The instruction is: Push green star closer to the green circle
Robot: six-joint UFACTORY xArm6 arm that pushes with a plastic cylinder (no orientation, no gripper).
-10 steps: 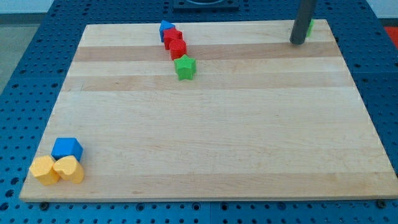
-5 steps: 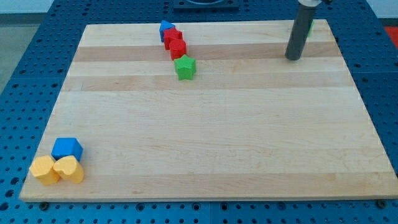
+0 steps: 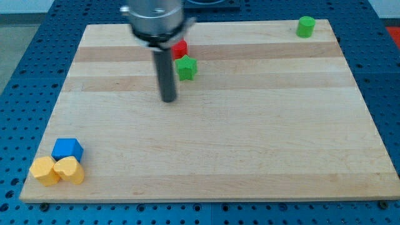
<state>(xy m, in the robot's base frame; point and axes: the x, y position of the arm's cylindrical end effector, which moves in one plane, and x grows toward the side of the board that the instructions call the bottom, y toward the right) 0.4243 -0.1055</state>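
The green star (image 3: 186,67) lies on the wooden board (image 3: 250,137) near the view's top, left of centre. The green circle (image 3: 305,26) sits in the board's top right corner, far to the star's right. My tip (image 3: 169,99) rests on the board just below and to the left of the green star, a short gap away and not touching it. The rod and its mount rise above the tip and hide part of the blocks behind.
A red block (image 3: 180,49) shows just above the green star; others behind the rod are hidden. At the board's bottom left corner sit a blue block (image 3: 67,149) and two yellow blocks (image 3: 45,170), (image 3: 70,170).
My tip has swept from the top right corner by the green circle across to the left, ending below and left of the green star. The green circle is now uncovered. The blocks have not moved.
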